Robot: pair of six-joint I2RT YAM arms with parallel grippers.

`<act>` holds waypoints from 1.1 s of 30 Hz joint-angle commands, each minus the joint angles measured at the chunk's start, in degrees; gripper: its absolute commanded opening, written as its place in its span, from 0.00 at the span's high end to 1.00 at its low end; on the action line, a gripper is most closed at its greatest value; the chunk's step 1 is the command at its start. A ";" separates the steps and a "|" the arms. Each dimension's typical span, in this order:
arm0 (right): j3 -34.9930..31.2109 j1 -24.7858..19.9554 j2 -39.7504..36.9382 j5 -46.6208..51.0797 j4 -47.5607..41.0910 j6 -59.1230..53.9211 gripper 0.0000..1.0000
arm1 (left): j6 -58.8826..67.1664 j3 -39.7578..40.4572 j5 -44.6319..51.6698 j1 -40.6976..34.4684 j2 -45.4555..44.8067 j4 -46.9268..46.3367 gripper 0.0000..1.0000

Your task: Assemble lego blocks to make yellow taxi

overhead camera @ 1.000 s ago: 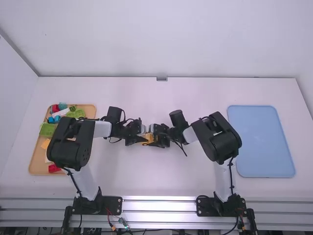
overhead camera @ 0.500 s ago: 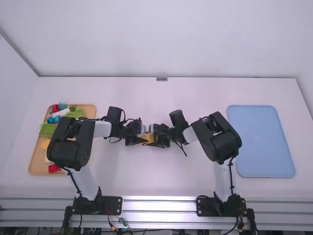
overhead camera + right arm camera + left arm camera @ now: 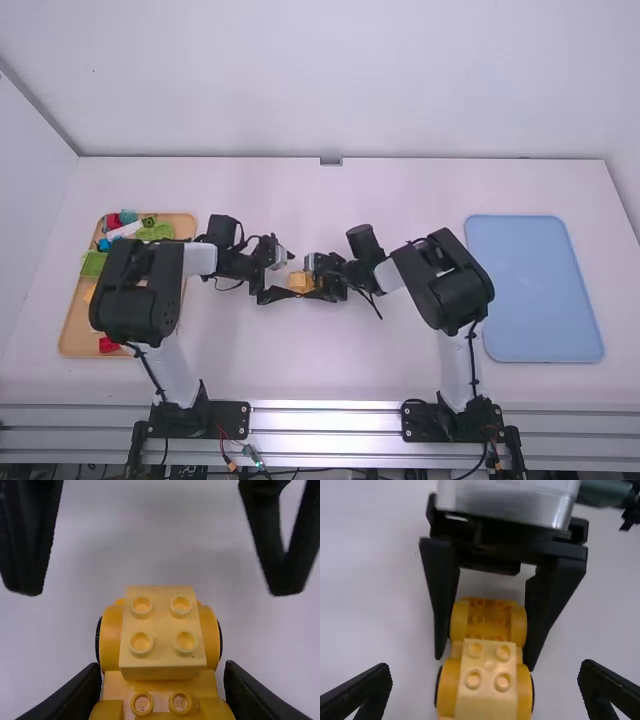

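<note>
The left claw [image 3: 486, 666] is standing wide, its fingers apart from the sides of the yellow car [image 3: 300, 283]; the right claw [image 3: 163, 669] is gripping the car's other end, mid-frame. A pale studded block [image 3: 162, 655] is already sitting on the wheeled body; upper parts are probably remaining. The worktop [image 3: 320, 370] is giving backing-off room above and below. Farther out, the tan tray [image 3: 75, 335] is holding loose blocks [image 3: 155, 232] at left, the blue tray [image 3: 535, 290] bordering the right.

White links [image 3: 174, 380] are meeting bulky black joints [image 3: 457, 287]. Black cables [image 3: 472, 352] are trailing toward black bases [image 3: 228, 416] at seven and five o'clock.
</note>
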 commanded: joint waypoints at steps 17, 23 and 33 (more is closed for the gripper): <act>-1.03 0.04 1.38 4.00 -1.68 0.31 0.52 | 0.02 0.83 -0.42 -1.70 -1.38 -1.01 0.98; -1.03 0.17 1.38 4.00 -1.68 0.33 0.51 | 0.00 0.52 -7.08 -5.70 -1.38 -0.57 0.98; -1.03 0.09 1.38 4.00 -1.68 0.31 0.52 | -3.02 -1.36 -9.57 -5.05 -1.36 2.03 0.98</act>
